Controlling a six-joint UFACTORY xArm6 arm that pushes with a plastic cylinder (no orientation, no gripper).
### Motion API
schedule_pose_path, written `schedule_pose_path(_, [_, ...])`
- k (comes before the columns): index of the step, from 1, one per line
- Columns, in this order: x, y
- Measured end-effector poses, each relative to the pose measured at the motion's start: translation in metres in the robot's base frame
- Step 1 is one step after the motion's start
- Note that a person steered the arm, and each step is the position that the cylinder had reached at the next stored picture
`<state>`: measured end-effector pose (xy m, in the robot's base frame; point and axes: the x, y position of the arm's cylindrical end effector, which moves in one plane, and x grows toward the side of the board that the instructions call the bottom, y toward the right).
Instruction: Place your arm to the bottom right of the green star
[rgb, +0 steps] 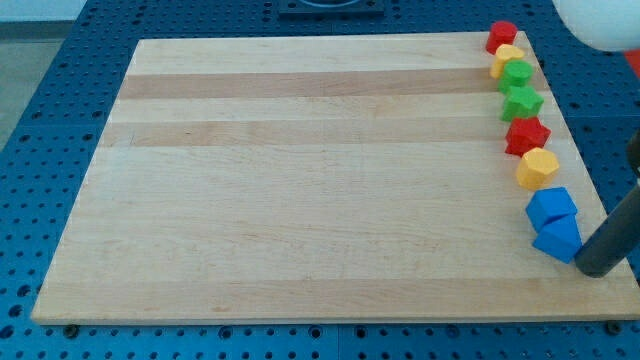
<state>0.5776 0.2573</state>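
A column of eight blocks lines the right edge of the wooden board (300, 180). From the top right corner downward stand a red block (501, 35), a yellow block (507, 58), a green block (517, 74), the green star (522, 101), a red star (527, 135), a yellow hexagon (537, 168) and two blue blocks, the upper (551, 207) touching the lower (559, 238). The green star sits in the upper part of that column, just below the green block and just above the red star, close against the right edge. My tip (592, 270) rests near the bottom right corner, at the board's right edge, just beside the lower blue block on its right; whether the two touch cannot be told. The rod slants up toward the view's right and carries no jaws, so there is nothing to open or close. The tip lies well below the green star and to its right.
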Motion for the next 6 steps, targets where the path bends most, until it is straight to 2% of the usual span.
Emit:
schedule_pose_path(2, [-0.001, 0.004])
schedule_pose_path(3, [-0.015, 0.022])
schedule_pose_path(6, [-0.106, 0.027])
